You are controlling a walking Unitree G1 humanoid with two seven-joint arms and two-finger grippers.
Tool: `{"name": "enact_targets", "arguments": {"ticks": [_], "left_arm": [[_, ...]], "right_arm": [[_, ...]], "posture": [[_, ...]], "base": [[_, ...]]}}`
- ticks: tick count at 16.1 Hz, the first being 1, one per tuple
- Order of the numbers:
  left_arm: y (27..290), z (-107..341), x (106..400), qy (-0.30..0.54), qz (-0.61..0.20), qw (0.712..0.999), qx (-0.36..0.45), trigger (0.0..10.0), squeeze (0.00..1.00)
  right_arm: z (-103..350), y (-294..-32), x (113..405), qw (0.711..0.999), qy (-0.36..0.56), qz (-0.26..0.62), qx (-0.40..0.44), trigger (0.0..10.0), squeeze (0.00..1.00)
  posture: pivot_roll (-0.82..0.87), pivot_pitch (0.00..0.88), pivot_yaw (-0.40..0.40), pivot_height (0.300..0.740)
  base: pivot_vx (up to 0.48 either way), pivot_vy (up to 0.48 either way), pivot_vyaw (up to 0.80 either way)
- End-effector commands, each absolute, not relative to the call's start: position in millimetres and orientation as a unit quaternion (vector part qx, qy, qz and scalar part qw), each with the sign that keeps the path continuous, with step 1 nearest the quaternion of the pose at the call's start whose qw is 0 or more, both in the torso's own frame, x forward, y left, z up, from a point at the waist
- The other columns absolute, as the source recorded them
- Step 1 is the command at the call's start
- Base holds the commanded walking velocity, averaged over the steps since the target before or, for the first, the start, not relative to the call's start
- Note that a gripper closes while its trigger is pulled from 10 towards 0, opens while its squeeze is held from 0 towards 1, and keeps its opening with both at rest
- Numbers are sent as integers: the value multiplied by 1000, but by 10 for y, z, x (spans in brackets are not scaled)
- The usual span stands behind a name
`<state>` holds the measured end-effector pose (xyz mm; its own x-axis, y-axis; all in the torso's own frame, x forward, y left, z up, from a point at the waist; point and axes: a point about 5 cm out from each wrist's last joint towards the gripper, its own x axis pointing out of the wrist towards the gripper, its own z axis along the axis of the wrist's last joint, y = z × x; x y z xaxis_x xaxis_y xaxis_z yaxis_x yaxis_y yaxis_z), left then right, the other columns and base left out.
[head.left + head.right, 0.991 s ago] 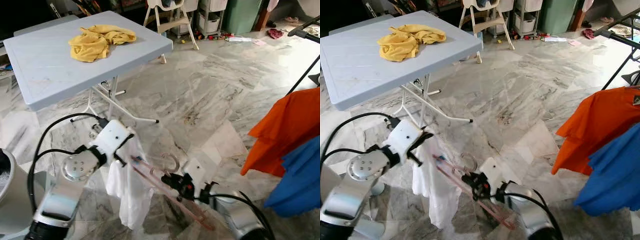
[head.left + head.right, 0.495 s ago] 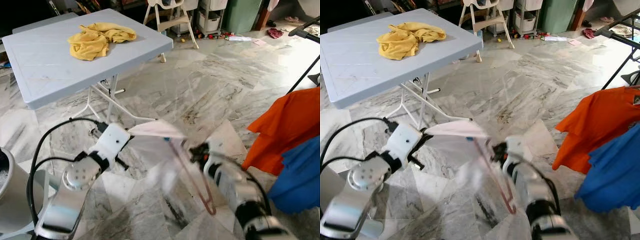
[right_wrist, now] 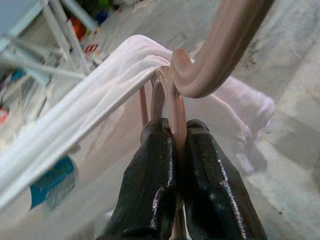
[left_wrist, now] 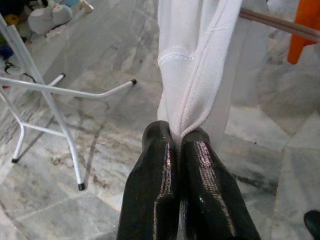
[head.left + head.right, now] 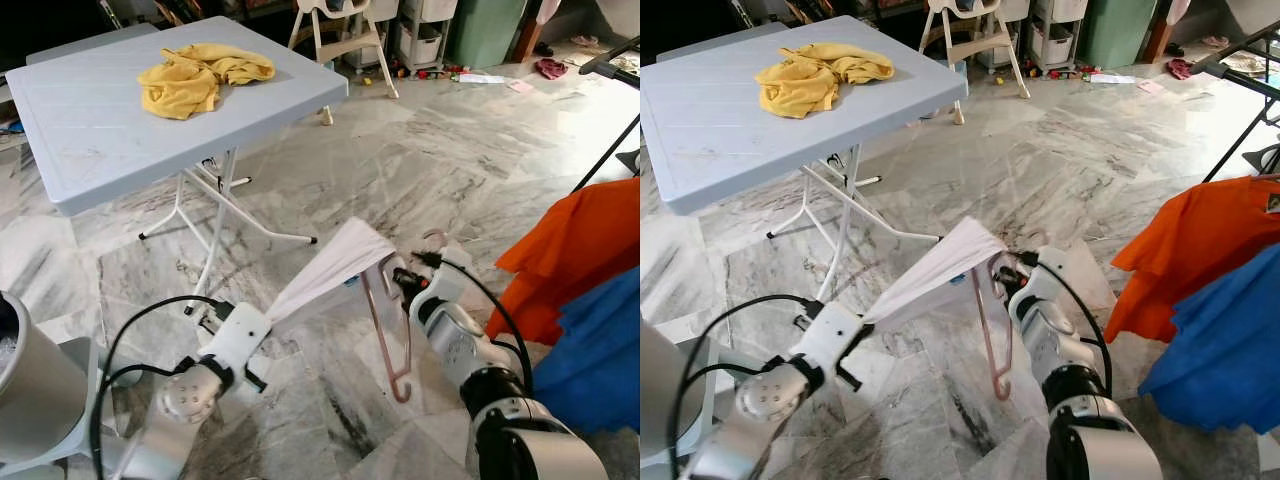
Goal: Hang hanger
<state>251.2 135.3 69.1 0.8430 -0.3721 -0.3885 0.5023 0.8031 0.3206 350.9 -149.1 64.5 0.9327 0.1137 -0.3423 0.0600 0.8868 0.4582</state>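
A white garment (image 5: 322, 274) is stretched taut in a diagonal band over the marble floor. Its lower end is pinched in my left gripper (image 5: 264, 320), low at the near left; the left wrist view has both black fingers (image 4: 155, 170) shut on a fold of the cloth (image 4: 192, 60). The upper end is draped over a pink hanger (image 5: 384, 330), which hangs tilted down toward the floor. My right gripper (image 5: 402, 279) is shut on the hanger near its hook, seen close in the right wrist view as the pink rod (image 3: 176, 107) between the fingers.
A grey-blue folding table (image 5: 90, 150) with a yellow cloth (image 5: 195, 78) stands at the far left. An orange shirt (image 5: 580, 250) and a blue shirt (image 5: 600, 350) hang at the right under a black rack bar (image 5: 608, 58). A grey bin (image 5: 25, 390) stands near left.
The right gripper has swung forward with the hanger. The left gripper has dropped lower. The garment, hanging limp a second ago, is now pulled taut between them.
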Motion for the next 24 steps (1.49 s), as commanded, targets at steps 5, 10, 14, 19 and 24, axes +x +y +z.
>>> {"name": "enact_targets", "arguments": {"ticks": [5,10,14,19,24], "left_arm": [[1516,771,2794,134,-143,959,206,10000,0],[1538,882,2985,117,-132,963,203,10000,0],[1492,905,3004,105,-135,968,182,10000,0],[1522,1054,3040,84,-122,973,176,10000,0],[1766,1099,2924,90,-76,974,192,10000,0]], "right_arm": [[878,-1199,3554,945,171,177,214,10000,0],[605,-984,3014,899,201,380,85,10000,0],[380,-1274,2868,905,254,338,33,10000,0],[232,-1301,2780,904,285,317,30,10000,0],[138,-1449,2804,919,311,235,60,10000,0]], "posture": [[13,43,9,740],[-16,48,23,740],[-39,47,39,740],[-24,59,38,740],[-7,63,37,740]], "base": [[0,0,0],[0,0,0],[0,0,0],[0,0,0],[0,0,0]]}}
